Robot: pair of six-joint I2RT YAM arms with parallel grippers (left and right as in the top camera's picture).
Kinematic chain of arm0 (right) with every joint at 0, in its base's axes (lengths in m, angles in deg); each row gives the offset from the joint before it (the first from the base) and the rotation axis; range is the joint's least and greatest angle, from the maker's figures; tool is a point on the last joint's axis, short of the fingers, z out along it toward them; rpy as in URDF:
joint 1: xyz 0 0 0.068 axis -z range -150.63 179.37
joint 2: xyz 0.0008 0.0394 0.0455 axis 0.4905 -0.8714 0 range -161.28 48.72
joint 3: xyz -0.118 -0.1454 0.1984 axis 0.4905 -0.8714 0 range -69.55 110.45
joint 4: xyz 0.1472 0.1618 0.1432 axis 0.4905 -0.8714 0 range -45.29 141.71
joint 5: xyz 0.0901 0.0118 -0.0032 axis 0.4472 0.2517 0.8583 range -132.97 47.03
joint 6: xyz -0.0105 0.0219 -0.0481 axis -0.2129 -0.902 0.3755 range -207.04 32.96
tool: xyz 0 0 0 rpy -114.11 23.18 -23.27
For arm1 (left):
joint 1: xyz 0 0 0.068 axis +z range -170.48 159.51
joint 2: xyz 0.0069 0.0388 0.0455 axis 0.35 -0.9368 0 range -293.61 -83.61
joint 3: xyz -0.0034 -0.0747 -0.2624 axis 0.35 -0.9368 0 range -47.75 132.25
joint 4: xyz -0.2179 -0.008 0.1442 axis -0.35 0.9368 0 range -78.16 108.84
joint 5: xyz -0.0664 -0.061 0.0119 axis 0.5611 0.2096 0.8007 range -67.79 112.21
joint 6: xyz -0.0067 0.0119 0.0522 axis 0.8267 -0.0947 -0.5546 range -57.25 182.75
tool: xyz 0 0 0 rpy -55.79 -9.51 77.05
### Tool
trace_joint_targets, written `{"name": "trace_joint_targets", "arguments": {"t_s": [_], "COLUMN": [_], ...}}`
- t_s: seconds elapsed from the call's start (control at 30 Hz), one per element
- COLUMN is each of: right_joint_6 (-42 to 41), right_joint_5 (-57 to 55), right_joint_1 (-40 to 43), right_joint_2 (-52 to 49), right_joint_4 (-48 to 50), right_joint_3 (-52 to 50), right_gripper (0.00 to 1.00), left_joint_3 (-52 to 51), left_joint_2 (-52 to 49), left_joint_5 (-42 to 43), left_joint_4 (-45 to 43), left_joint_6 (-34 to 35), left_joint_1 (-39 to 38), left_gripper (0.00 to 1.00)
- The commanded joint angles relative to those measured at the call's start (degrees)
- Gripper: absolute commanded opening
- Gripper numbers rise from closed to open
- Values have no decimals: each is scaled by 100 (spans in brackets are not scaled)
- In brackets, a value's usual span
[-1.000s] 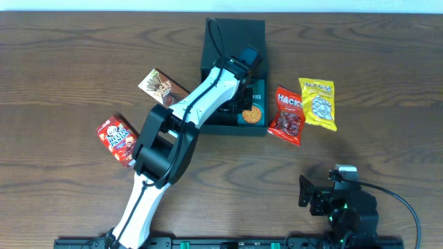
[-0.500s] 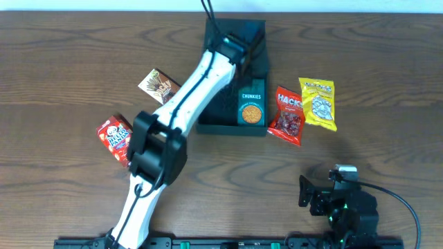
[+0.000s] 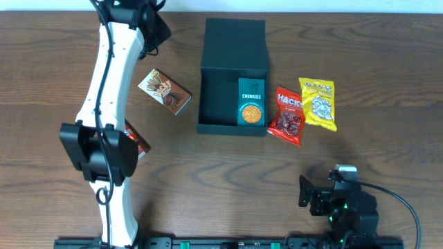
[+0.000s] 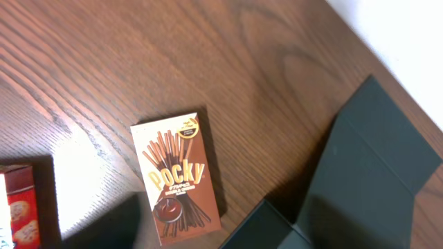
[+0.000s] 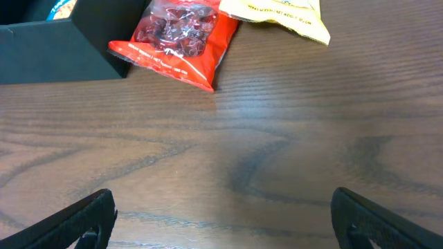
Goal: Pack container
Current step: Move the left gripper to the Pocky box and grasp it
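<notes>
The left claw [image 3: 151, 29] has swung off to the upper left of the frame, leaving the Chunkies box [image 3: 251, 102] flat inside the container [image 3: 218, 97] at center top: 1 item packed, I judge. It is about two-thirds open; whether its spread is still changing I cannot tell. The right claw [image 5: 225, 221] gapes wide, empty. The container is matte cardboard, the Pocky box [image 4: 178, 176] glossy card, the red bag [image 3: 287, 115] and yellow bag [image 3: 318, 104] crinkly film on the grained desk [image 3: 387, 55].

Your wood table [image 3: 360, 69] carries the open container [image 3: 218, 97], a Pocky box [image 3: 164, 90] to its left, and a red bag [image 3: 288, 115] and a yellow bag [image 3: 318, 103] at its right.
</notes>
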Motion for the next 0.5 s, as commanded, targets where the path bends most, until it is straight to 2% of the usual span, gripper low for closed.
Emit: {"name": "trace_joint_targets", "arguments": {"t_s": [0.0,0.1,0.3,0.47], "right_joint_6": [-83,-83,-83,-83], "right_joint_5": [24,24,24,24], "right_joint_1": [61,61,61,61], "right_joint_2": [33,33,33,33], "right_joint_4": [-57,-57,-57,-57], "right_joint_3": [-55,-55,-55,-55], "right_gripper": [99,99,99,99], "left_joint_3": [-85,-85,-85,-90], "left_joint_2": [-352,-756,-1145,-1191], "left_joint_5": [511,859,715,680], "left_joint_4": [39,149,686,901], "left_joint_6": [160,575,2170,2188], "left_joint_1": [72,72,66,57], "left_gripper": [96,95,95,95]}}
